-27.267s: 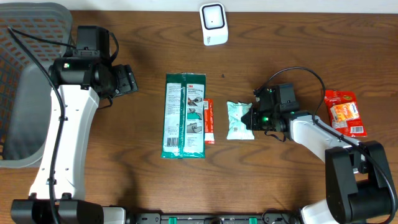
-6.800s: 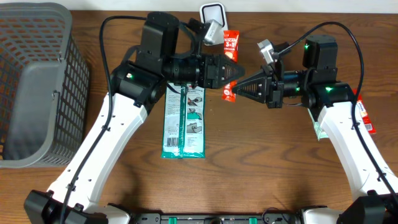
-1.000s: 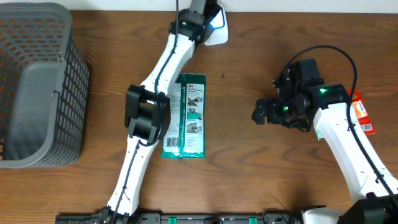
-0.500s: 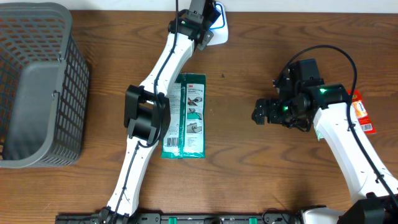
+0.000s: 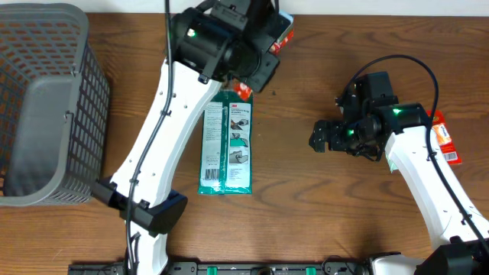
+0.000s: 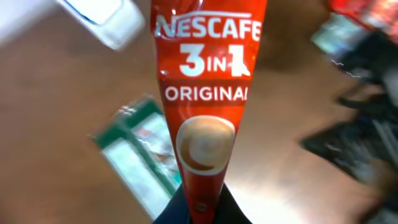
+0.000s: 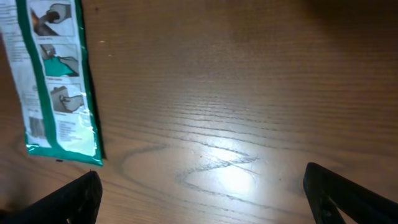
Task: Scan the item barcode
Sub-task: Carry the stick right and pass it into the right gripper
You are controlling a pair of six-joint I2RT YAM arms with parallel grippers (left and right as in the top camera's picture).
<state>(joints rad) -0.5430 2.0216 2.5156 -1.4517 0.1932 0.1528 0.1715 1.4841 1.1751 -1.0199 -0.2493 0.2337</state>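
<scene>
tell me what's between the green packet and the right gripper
Only bare table between green packet and right gripper, seen in the overhead and right wrist views.

Overhead straight down on table [image 5: 321, 214]; wrist views close, oblique; all share green packet [image 5: 226, 145]

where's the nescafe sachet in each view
Overhead: Nescafe sachet shows at the top edge, near the middle.
Left wrist: it fills the centre, pinched at the bottom.
Right wrist: not in it.
Shared landmark: green packet.
</scene>
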